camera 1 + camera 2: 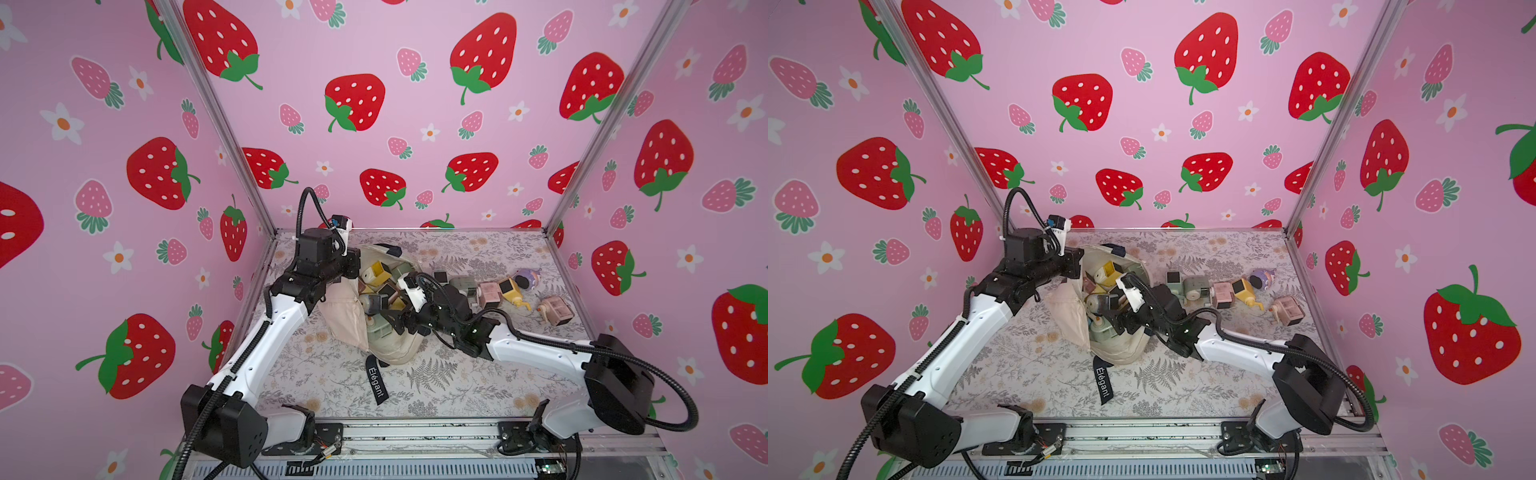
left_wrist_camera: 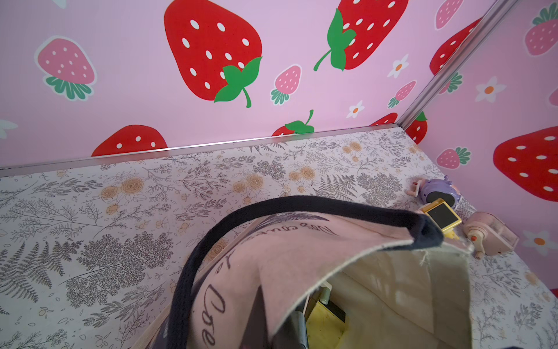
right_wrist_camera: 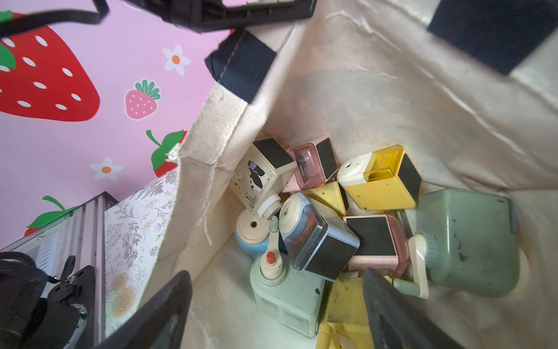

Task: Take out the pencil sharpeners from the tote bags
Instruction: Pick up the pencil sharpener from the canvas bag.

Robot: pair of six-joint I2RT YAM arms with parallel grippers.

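Carrying everything, the floral worktop (image 1: 457, 382) is showing whole only in both top views. The tote bag (image 1: 345, 324) is lying slumped left of its centre, its mouth gaping upward and toward the right arm. The long axis of the opening is running from far to near, and the right arm is hiding much of the bag's inside in those views. The left gripper (image 1: 355, 262) is reaching the left rim and is clamped tight on the cloth, though its fingertips are sitting out of sight behind the wrist. The right gripper (image 3: 276, 273) is hanging inside the mouth, its fingers (image 3: 169, 311) spread wide and gripping nothing. Under it the pencil sharpeners (image 3: 380, 181) are lying jumbled at the bag's bottom, pointing every way. A sage sharpener (image 3: 468, 241) is lying on its side with its crank toward the gripper. A yellow shape (image 3: 344, 317) is being cut off by the frame edge, so counting them is proving hard. Several more sharpeners (image 1: 488, 293) are lying in a loose row on the worktop right of the bag. The black Elégant strap (image 1: 378, 384) is trailing toward the near edge
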